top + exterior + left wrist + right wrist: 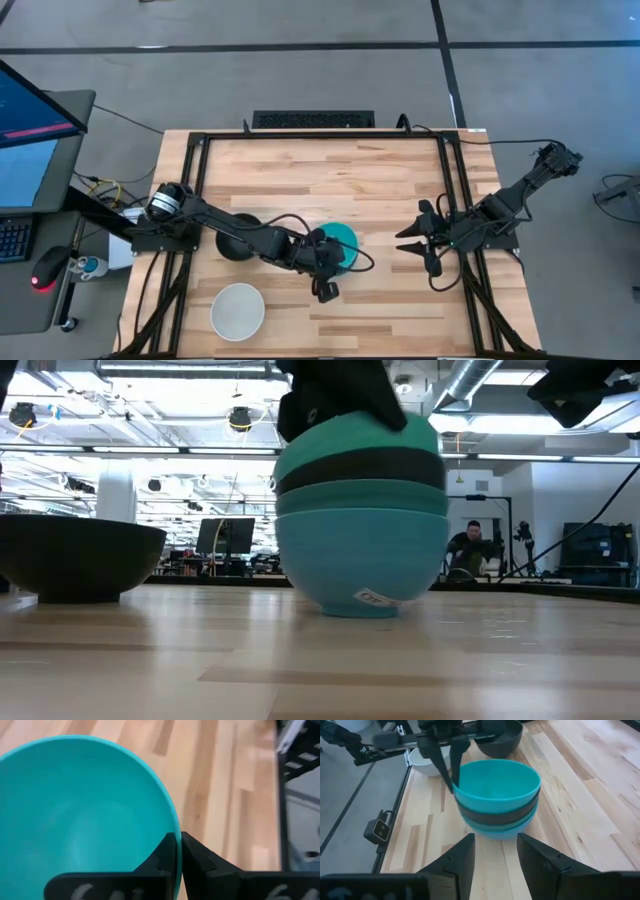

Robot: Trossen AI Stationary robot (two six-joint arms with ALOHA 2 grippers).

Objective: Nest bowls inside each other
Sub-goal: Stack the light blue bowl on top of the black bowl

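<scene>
A stack of nested bowls [343,243] stands at the table's middle: a teal-green bowl [497,782] on top, a black one [360,468] under it, then cyan and blue ones [360,555], the lowest resting on its foot. My left gripper [327,264] is shut on the top bowl. A second black bowl [232,245] sits partly under the left arm, and a white bowl [238,311] lies near the near edge. My right gripper [408,241] hangs open to the right of the stack, touching nothing. My left gripper pinches the teal-green bowl's rim [176,832] on its near-left side, one finger [162,857] inside the bowl and one [200,860] outside. The fingers come from above, pointing down [451,780]. The bowl sits nested on top of the stack.
Black frame rails [455,200] run along the table's left and right sides. Bare wood lies on the far half of the table [330,170] and between the stack and my right gripper. A person [468,550] sits in the room behind the table.
</scene>
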